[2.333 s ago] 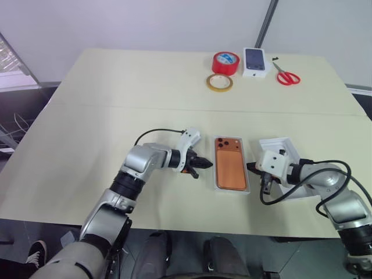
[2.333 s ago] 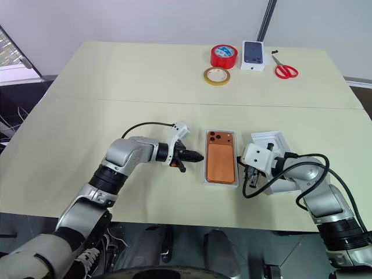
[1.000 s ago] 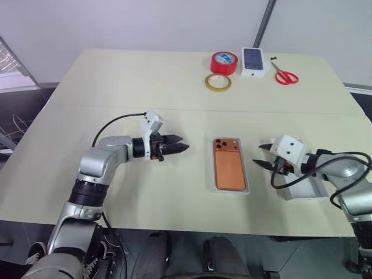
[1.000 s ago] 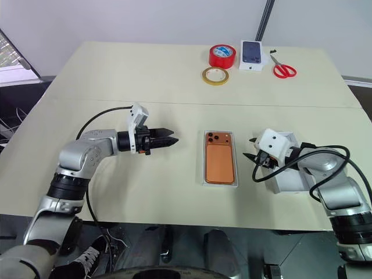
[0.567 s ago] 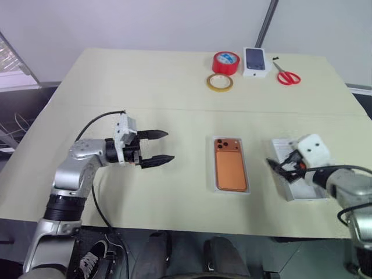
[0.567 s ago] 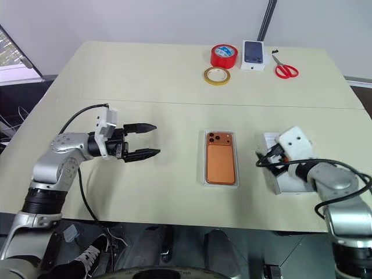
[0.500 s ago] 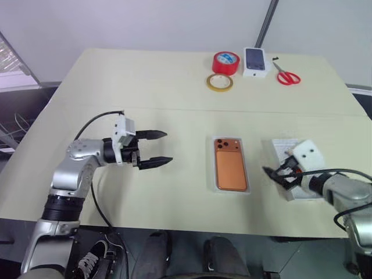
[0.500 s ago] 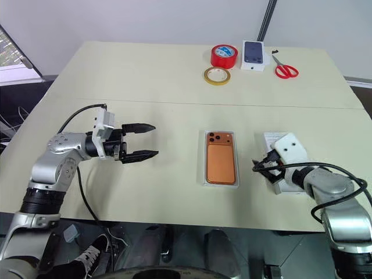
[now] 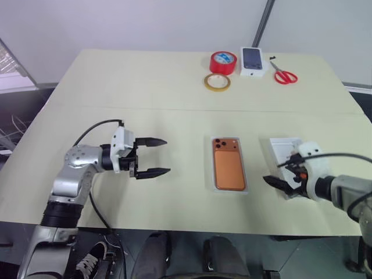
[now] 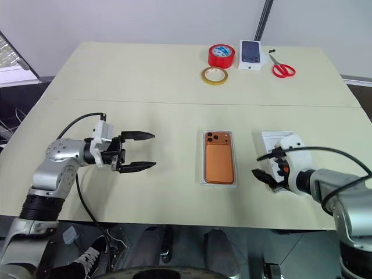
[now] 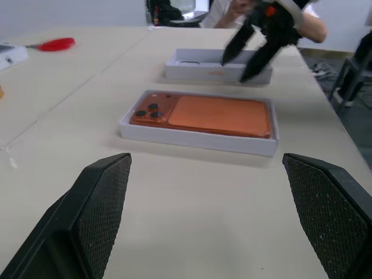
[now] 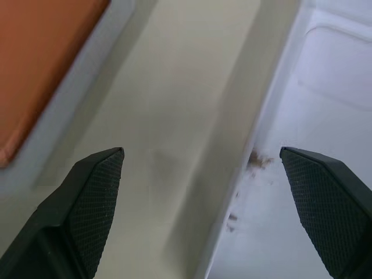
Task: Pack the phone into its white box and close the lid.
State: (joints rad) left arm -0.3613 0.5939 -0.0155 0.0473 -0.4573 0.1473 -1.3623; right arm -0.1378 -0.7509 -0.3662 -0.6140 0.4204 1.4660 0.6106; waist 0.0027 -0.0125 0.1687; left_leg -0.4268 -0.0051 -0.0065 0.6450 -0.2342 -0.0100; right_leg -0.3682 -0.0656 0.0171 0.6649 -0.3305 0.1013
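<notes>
Phone lies in white box at worktop centre. Both tools have backed away: left tool at 9 o'clock, right tool at 3, fingers spread, empty. Lid beside right tool, not yet fitted.

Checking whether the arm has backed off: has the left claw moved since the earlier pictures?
Yes. The left claw has moved left, away from the phone in the white box, and now stands open.

Bright, even indoor light with soft faint shadows; head views sharp, the right wrist close-up soft.
</notes>
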